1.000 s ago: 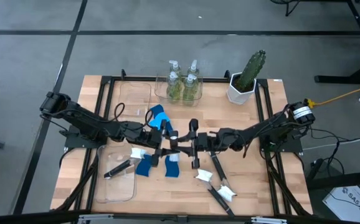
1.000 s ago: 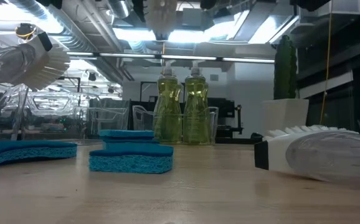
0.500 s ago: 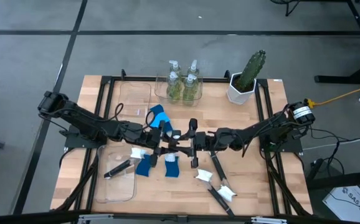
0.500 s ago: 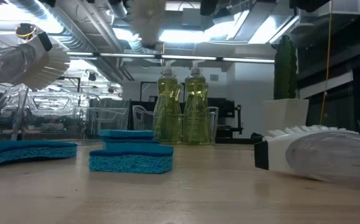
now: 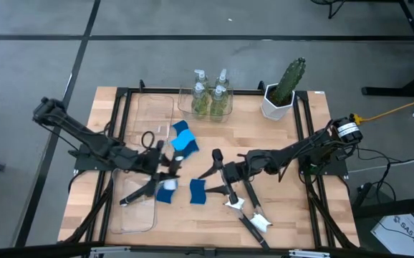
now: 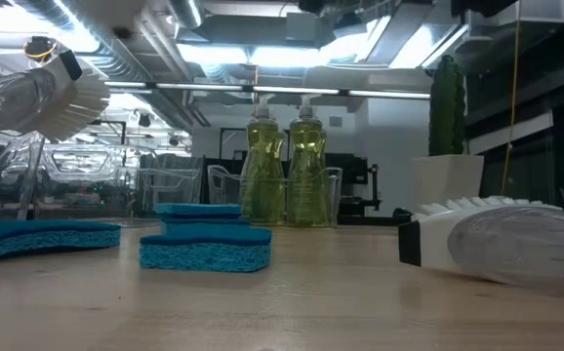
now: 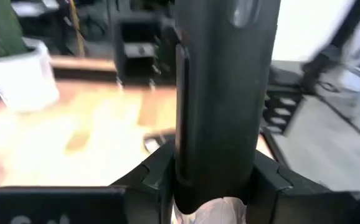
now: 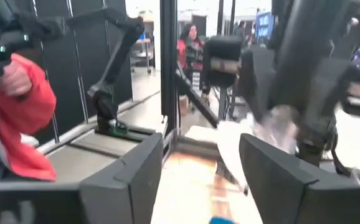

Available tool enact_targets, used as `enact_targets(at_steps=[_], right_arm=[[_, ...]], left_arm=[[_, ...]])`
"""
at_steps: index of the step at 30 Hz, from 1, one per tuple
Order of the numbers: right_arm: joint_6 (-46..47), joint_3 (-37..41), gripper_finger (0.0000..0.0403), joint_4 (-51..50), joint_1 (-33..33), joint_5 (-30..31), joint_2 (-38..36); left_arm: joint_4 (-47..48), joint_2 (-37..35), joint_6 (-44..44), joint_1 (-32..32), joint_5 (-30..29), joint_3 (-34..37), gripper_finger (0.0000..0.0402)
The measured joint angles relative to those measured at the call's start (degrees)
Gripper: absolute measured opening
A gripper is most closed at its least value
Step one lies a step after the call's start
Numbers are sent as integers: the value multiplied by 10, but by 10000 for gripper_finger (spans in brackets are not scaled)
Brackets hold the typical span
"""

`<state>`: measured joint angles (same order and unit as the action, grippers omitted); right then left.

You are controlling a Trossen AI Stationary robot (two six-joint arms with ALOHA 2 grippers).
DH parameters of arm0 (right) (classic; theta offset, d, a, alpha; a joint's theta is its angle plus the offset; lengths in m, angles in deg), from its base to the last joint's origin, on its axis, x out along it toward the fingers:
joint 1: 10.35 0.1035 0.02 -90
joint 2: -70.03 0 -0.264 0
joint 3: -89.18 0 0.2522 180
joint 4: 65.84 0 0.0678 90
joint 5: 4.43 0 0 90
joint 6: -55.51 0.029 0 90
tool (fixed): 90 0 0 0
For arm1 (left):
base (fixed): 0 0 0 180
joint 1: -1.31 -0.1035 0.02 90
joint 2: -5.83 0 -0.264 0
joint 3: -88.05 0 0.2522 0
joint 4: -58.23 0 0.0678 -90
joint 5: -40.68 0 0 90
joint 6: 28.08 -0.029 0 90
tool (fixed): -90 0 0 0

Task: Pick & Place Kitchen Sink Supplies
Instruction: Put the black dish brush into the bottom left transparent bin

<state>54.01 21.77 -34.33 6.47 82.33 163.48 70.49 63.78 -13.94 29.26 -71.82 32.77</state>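
Near the table's middle, seen from above, the left gripper is clamped on a black-handled dish brush with a white head, held above the wooden table beside a clear plastic bin. Blue rectangular sponges lie just beyond it. Clear pump bottles of yellow-green soap stand at the far edge. "SAS" is legible on a white box. The right gripper hangs near centre, fingers spread wide and empty, above another brush.
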Motion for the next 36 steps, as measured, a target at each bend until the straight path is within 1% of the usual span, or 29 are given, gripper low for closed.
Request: enact_targets(at_steps=[3,6,8,11,13,16,22,25,29,33,36], right_arm=[[0,0,229,-13,0,0,0],[0,0,238,-20,0,1,0],[0,0,239,-22,0,1,0],[3,0,239,-24,0,1,0],[12,0,239,-32,0,1,0],[24,0,239,-39,0,1,0],[26,0,239,-45,0,2,0],[26,0,239,-45,-1,2,0],[26,0,239,-45,-1,13,0],[25,0,239,-45,-1,17,0],[25,0,239,-45,-1,17,0]], left_arm=[[89,-37,66,30,27,0,121],[176,-69,134,67,27,0,121],[229,-85,182,94,-1,0,121],[300,-97,263,135,-67,0,121],[345,-102,319,160,-95,0,121],[404,-103,393,195,-104,0,121],[508,-97,515,249,-100,0,121],[553,-87,570,266,-96,0,121],[586,-61,614,284,-99,0,121],[591,-28,637,294,-123,0,121],[591,0,652,298,-123,0,121]])
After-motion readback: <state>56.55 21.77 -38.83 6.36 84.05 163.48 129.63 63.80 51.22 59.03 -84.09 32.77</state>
